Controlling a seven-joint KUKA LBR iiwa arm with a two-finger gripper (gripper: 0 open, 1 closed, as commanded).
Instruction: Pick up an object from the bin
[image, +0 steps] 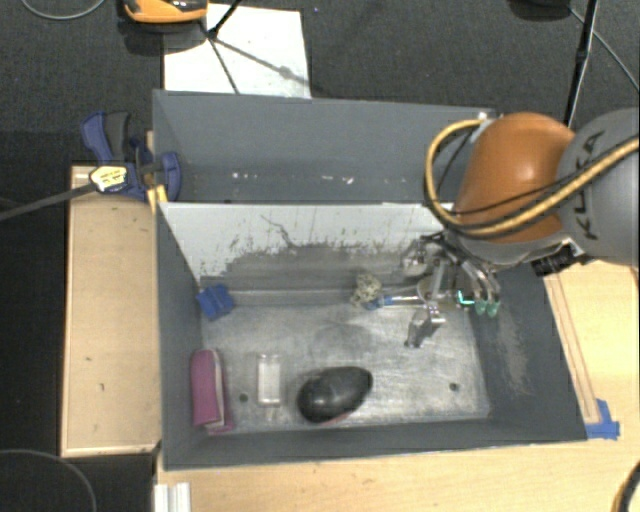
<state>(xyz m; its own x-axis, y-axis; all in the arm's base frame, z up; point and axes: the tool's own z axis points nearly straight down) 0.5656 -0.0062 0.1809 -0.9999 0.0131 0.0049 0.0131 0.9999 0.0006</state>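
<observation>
I have the claw (421, 311) low in the bin (523, 398), at about 3 o'clock on the bin floor, hanging under the arm's orange cover (515, 175). From this angle I cannot tell whether the claw is open or closed, and I see nothing gripped in it. The nearest thing is a small pale crumpled lump (366, 290) just beside the claw at its 9 o'clock, lying near the foot of the back wall; whether the claw touches it I cannot say. Well apart, at the claw's 7 o'clock, a black oval object (333, 393) lies near the front edge. At the oval's 9 o'clock is a small clear piece (268, 379), then a maroon block (207, 388) by the left wall. A small blue piece (214, 301) sits at 10 o'clock on the floor.
</observation>
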